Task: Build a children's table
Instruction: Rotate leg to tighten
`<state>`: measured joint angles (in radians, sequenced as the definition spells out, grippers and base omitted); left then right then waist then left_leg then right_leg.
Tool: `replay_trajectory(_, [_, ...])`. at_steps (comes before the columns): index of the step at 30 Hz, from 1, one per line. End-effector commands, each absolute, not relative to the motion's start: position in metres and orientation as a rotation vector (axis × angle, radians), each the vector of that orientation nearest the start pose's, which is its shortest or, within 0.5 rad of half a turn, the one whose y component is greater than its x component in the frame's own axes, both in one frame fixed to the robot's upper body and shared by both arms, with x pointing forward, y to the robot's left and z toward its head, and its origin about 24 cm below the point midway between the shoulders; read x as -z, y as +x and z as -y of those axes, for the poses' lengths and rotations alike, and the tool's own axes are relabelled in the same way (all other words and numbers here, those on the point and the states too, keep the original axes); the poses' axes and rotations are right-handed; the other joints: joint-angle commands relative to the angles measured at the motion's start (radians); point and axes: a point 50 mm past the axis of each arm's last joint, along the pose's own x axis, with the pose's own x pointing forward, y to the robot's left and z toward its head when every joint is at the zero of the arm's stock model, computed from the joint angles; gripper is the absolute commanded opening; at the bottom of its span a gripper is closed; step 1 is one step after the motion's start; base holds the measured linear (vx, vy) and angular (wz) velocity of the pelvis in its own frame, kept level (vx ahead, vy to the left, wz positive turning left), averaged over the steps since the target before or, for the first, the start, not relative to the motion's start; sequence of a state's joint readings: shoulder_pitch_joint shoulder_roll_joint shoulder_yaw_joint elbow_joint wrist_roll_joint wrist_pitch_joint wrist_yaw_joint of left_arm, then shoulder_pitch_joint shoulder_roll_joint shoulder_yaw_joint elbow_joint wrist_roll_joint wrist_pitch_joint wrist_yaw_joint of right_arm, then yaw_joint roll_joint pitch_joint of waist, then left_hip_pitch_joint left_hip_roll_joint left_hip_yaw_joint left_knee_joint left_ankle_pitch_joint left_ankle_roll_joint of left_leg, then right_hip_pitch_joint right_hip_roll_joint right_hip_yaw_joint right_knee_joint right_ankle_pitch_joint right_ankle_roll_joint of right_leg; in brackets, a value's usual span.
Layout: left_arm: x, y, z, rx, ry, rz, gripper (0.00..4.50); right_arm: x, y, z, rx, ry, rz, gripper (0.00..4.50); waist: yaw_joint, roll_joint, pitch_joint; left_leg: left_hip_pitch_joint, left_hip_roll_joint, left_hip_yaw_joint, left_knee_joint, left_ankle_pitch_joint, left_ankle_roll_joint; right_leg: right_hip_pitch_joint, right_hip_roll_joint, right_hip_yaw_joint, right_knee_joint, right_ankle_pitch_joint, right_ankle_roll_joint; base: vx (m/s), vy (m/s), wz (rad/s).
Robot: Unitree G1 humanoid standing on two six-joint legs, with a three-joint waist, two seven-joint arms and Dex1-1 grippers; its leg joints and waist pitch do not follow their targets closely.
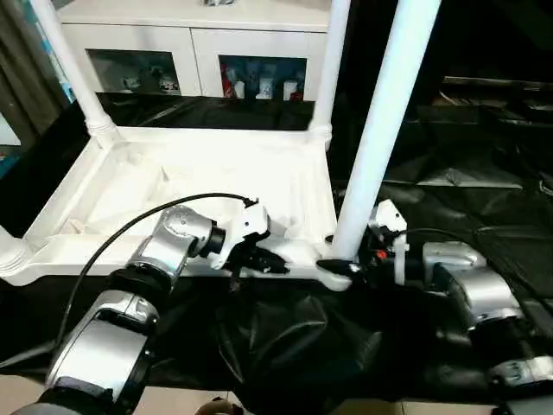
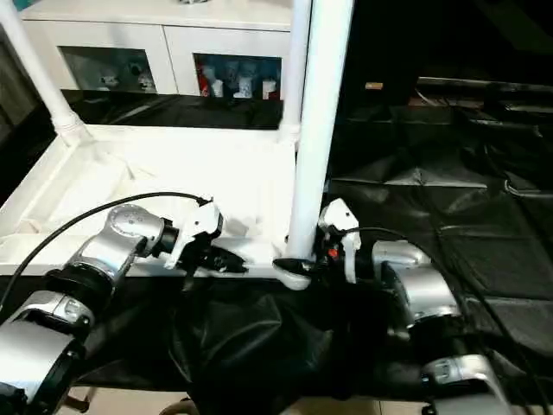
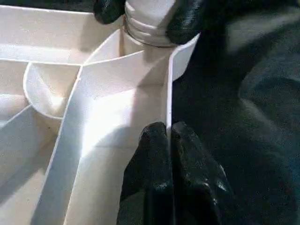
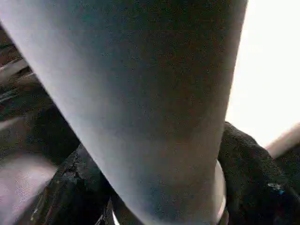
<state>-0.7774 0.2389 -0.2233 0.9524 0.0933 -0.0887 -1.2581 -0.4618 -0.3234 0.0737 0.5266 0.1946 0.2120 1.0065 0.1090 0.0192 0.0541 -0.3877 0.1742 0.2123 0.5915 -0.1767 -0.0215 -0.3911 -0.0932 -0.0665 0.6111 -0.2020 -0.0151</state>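
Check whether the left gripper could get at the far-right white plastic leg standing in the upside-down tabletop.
Probably not right now: the left gripper is pinched on the tabletop rim, far from that leg.

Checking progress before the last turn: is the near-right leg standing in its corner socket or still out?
In, upright: the leg rises from the tabletop's near-right socket. Fully seated: cannot tell.
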Motion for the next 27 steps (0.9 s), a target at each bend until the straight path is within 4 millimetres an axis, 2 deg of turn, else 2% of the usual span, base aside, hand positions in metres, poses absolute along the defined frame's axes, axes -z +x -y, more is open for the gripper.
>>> replay_trajectory(1, [-0.062, 0.345, -0.091, 1.349, 0.365, -0.335, 0.0, -0.028, 0.312, 0.15, -0.926, -0.007, -0.395, 2.67, -0.003, -0.011, -0.063, 0.03, 0.071, -0.037, -0.076, -0.221, 0.025, 0.035, -0.083, 0.047, -0.077, -0.188, -0.245, 0.0, 0.0, 0.0])
replay_trajectory(2, [-0.063, 0.35, -0.085, 1.275, 0.363, -0.335, 0.0, -0.021, 0.316, 0.15, -0.817, 0.026, -0.406, 2.67, -0.007, -0.01, -0.06, 0.031, 0.071, -0.035, -0.078, -0.233, 0.017, 0.031, -0.081, 0.049, -0.08, -0.208, -0.236, 0.0, 0.0, 0.0])
replay_trajectory(3, [-0.063, 0.35, -0.085, 1.273, 0.363, -0.335, 0.0, -0.021, 0.316, 0.15, -0.815, 0.027, -0.406, 2.67, -0.011, -0.011, -0.058, 0.033, 0.069, -0.038, -0.081, -0.26, 0.004, 0.031, -0.082, 0.049, -0.086, -0.248, -0.228, 0.0, 0.0, 0.0])
replay_trajectory(5, [-0.065, 0.356, -0.075, 1.19, 0.336, -0.323, 0.0, -0.014, 0.32, 0.148, -0.681, 0.074, -0.414, 2.66, -0.015, -0.008, -0.058, 0.037, 0.069, -0.039, -0.081, -0.279, -0.008, 0.028, -0.084, 0.051, -0.09, -0.285, -0.216, 0.0, 0.0, 0.0])
replay_trajectory(7, [-0.066, 0.358, -0.069, 1.167, 0.329, -0.316, 0.0, -0.011, 0.323, 0.146, -0.614, 0.099, -0.42, 2.66, -0.019, -0.009, -0.06, 0.034, 0.067, -0.04, -0.082, -0.27, -0.009, 0.03, -0.082, 0.051, -0.09, -0.274, -0.213, 0.0, 0.0, 0.0])
replay_trajectory(8, [-0.067, 0.361, -0.055, 1.091, 0.311, -0.307, 0.0, -0.005, 0.328, 0.141, -0.459, 0.149, -0.434, 2.66, -0.02, -0.008, -0.061, 0.032, 0.068, -0.041, -0.081, -0.255, -0.007, 0.032, -0.082, 0.051, -0.088, -0.248, -0.213, 0.0, 0.0, 0.0])
replay_trajectory(9, [-0.068, 0.362, -0.053, 1.085, 0.308, -0.305, 0.0, -0.005, 0.329, 0.14, -0.446, 0.153, -0.435, 2.66, -0.026, -0.004, -0.061, 0.035, 0.067, -0.04, -0.083, -0.26, -0.012, 0.028, -0.079, 0.051, -0.087, -0.234, -0.217, 0.0, 0.0, 0.0])
replay_trajectory(10, [-0.069, 0.363, -0.042, 1.051, 0.289, -0.294, 0.0, -0.002, 0.331, 0.132, -0.381, 0.179, -0.444, 2.66, -0.026, -0.007, -0.062, 0.035, 0.066, -0.041, -0.083, -0.254, -0.014, 0.031, -0.078, 0.049, -0.086, -0.228, -0.217, 0.0, 0.0, 0.0])
replay_trajectory(11, [-0.07, 0.363, -0.039, 1.044, 0.282, -0.29, 0.0, -0.002, 0.332, 0.129, -0.371, 0.185, -0.445, 2.66, -0.027, -0.002, -0.063, 0.035, 0.066, -0.04, -0.082, -0.254, -0.016, 0.03, -0.079, 0.05, -0.085, -0.209, -0.22, 0.0, 0.0, 0.0])
replay_trajectory(13, [-0.07, 0.361, -0.032, 1.054, 0.282, -0.283, 0.0, -0.004, 0.334, 0.118, -0.392, 0.184, -0.432, 2.66, -0.025, -0.001, -0.064, 0.031, 0.062, -0.039, -0.08, -0.24, 0.002, 0.035, -0.078, 0.049, -0.085, -0.168, -0.22, 0.0, 0.0, 0.0])
replay_trajectory(15, [-0.07, 0.359, -0.028, 1.098, 0.296, -0.277, 0.0, -0.009, 0.335, 0.105, -0.461, 0.17, -0.396, 2.66, -0.025, -0.004, -0.065, 0.027, 0.061, -0.039, -0.078, -0.226, 0.02, 0.039, -0.078, 0.048, -0.083, -0.145, -0.219, 0.0, 0.0, 0.0])
replay_trajectory(16, [-0.07, 0.358, -0.028, 1.1, 0.296, -0.277, 0.0, -0.01, 0.335, 0.104, -0.464, 0.169, -0.394, 2.66, -0.024, -0.002, -0.065, 0.028, 0.061, -0.038, -0.077, -0.224, 0.024, 0.039, -0.079, 0.048, -0.083, -0.141, -0.22, 0.0, 0.0, 0.0])
replay_trajectory(17, [-0.07, 0.358, -0.028, 1.105, 0.298, -0.277, 0.0, -0.011, 0.336, 0.103, -0.479, 0.168, -0.386, 3.21, -0.024, -0.002, -0.063, 0.029, 0.062, -0.038, -0.078, -0.234, 0.031, 0.039, -0.079, 0.048, -0.086, -0.163, -0.22, 0.0, 0.0, 0.0])
replay_trajectory(18, [-0.07, 0.358, -0.03, 1.115, 0.302, -0.273, 0.0, -0.015, 0.336, 0.101, -0.513, 0.159, -0.355, 3.21, -0.024, -0.001, -0.063, 0.03, 0.063, -0.038, -0.079, -0.24, 0.03, 0.038, -0.079, 0.048, -0.087, -0.171, -0.219, 0.0, 0.0, 0.0])
replay_trajectory(21, [-0.069, 0.356, -0.037, 1.17, 0.31, -0.268, 0.0, -0.02, 0.336, 0.101, -0.6, 0.133, -0.321, 3.52, -0.025, -0.006, -0.064, 0.028, 0.064, -0.039, -0.08, -0.243, 0.034, 0.039, -0.079, 0.048, -0.086, -0.178, -0.217, 0.0, 0.0, 0.0])
replay_trajectory(22, [-0.068, 0.354, -0.041, 1.209, 0.313, -0.269, 0.0, -0.023, 0.334, 0.102, -0.655, 0.118, -0.31, 3.64, -0.023, -0.008, -0.064, 0.024, 0.062, -0.04, -0.078, -0.228, 0.045, 0.043, -0.079, 0.047, -0.084, -0.165, -0.218, 0.0, 0.0, 0.0])
replay_trajectory(25, [-0.065, 0.349, -0.052, 1.295, 0.345, -0.282, 0.0, -0.028, 0.327, 0.107, -0.805, 0.091, -0.289, 3.71, -0.022, -0.006, -0.064, 0.021, 0.065, -0.037, -0.076, -0.204, 0.066, 0.044, -0.078, 0.046, -0.08, -0.129, -0.228, 0.0, 0.0, 0.0])
replay_trajectory(26, [-0.064, 0.348, -0.057, 1.319, 0.363, -0.288, 0.0, -0.029, 0.324, 0.109, -0.861, 0.08, -0.285, 3.71, -0.019, -0.014, -0.064, 0.021, 0.066, -0.037, -0.075, -0.199, 0.073, 0.047, -0.077, 0.045, -0.079, -0.122, -0.228, 0.0, 0.0, 0.0])
replay_trajectory(27, [-0.062, 0.346, -0.062, 1.343, 0.37, -0.298, 0.0, -0.03, 0.321, 0.112, -0.914, 0.061, -0.287, 3.71, -0.017, -0.009, -0.065, 0.019, 0.068, -0.035, -0.073, -0.182, 0.086, 0.046, -0.077, 0.045, -0.074, -0.102, -0.234, 0.0, 0.0, 0.0])
